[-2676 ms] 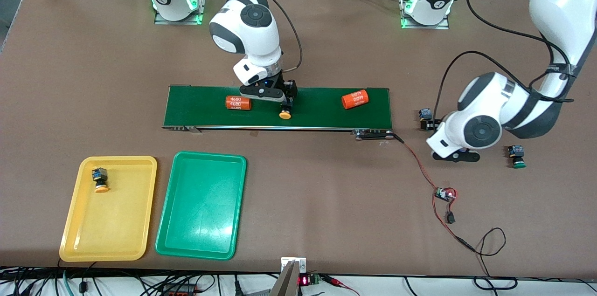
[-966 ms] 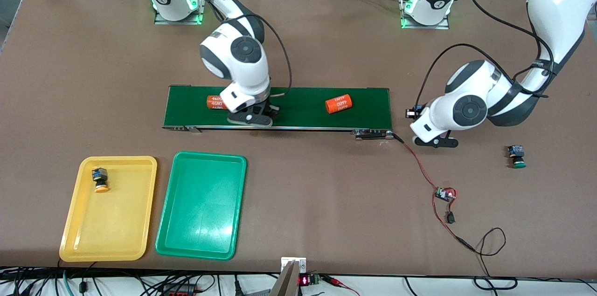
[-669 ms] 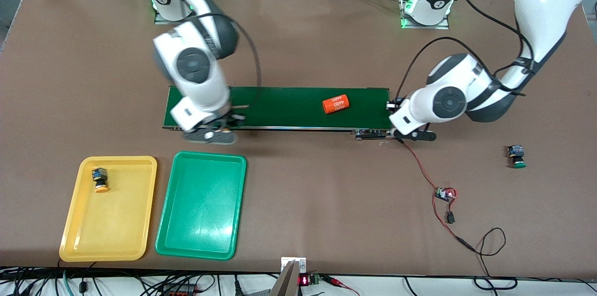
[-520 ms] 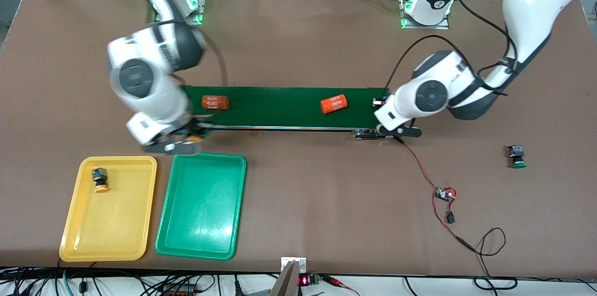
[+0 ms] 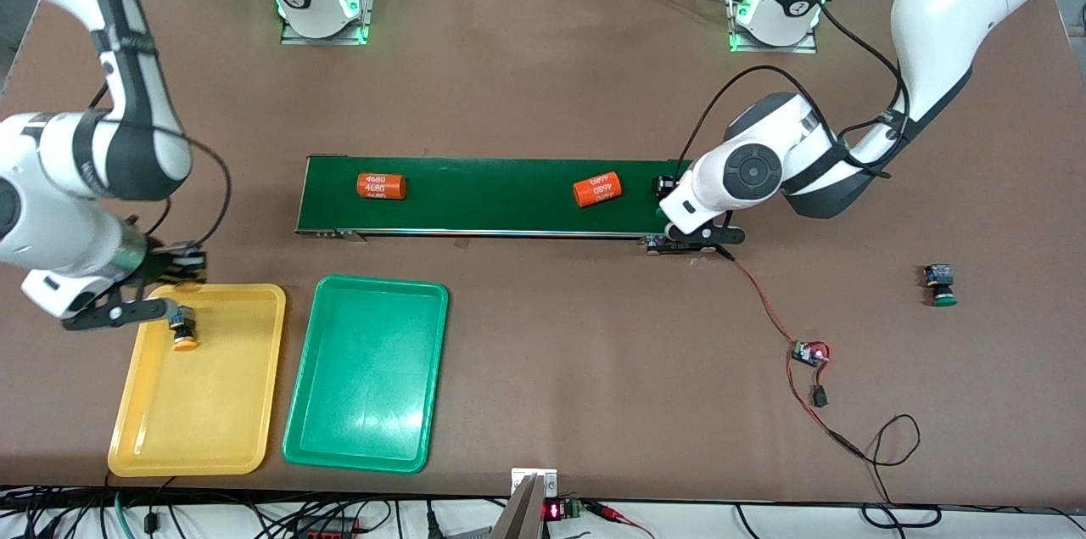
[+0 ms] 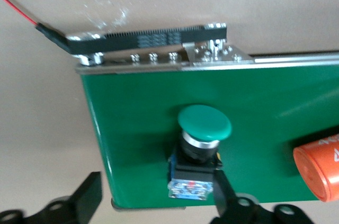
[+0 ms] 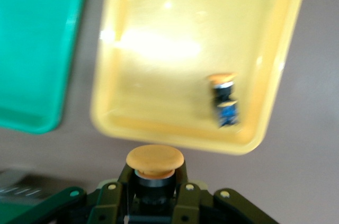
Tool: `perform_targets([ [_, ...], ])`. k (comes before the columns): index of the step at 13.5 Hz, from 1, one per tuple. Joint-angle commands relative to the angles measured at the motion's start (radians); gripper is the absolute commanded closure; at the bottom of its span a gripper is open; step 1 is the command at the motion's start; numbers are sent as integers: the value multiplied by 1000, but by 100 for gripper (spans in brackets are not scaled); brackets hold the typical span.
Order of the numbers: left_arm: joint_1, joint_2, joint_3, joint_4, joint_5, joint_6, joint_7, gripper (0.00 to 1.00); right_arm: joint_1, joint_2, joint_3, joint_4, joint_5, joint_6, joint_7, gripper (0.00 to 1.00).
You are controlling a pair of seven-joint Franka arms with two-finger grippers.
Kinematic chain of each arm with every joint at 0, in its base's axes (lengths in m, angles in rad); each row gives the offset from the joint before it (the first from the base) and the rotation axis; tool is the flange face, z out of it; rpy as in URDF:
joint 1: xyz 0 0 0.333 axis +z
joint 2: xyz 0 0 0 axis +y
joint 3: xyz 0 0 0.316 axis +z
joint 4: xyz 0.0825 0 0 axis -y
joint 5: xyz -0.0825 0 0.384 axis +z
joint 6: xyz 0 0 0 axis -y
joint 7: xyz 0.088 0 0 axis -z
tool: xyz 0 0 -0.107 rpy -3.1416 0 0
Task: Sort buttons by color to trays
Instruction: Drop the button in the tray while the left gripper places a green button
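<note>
Right gripper [image 7: 155,203] is clamped on an orange-capped button [image 7: 155,161], held in the air over the table just off the yellow tray's [image 5: 136,437] edge that faces the arm bases. A second orange-capped button [image 5: 181,328] lies in the yellow tray, near the corner closest to the conveyor belt [image 5: 501,195] and the right arm's end of the table. The green tray [image 5: 297,429] sits just beside the yellow tray, on the side toward the left arm.

Left gripper [image 6: 153,203] hangs over the conveyor belt's end at the left arm's side, its fingers [image 6: 87,197] spread apart. A green-capped button [image 6: 201,144] rests on the belt between them, with one finger just beside its body; it is not gripped. Two orange cylinders [image 5: 381,186] [image 5: 596,189] with white print lie on the belt, well apart.

Another green-capped button [image 5: 940,284] stands on the table toward the left arm's end, well apart from the belt.
</note>
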Motion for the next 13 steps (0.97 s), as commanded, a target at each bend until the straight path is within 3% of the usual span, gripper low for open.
perform_targets([
  [1,33,-35,-8,92,-12,-116,26,0,21,101,-38,41,-24,135,-61,97],
  [3,36,-28,21,207,4,-206,75,0,24,178,-41,90,-102,201,-50,97],
  [8,44,-32,243,359,131,-233,179,0,25,250,-61,93,-104,341,-53,92],
  [12,48,-22,463,410,148,-115,507,0,33,276,-70,93,-98,372,-47,92],
  [13,51,-22,489,402,154,-78,550,0,36,276,-70,92,-98,372,-27,91],
])
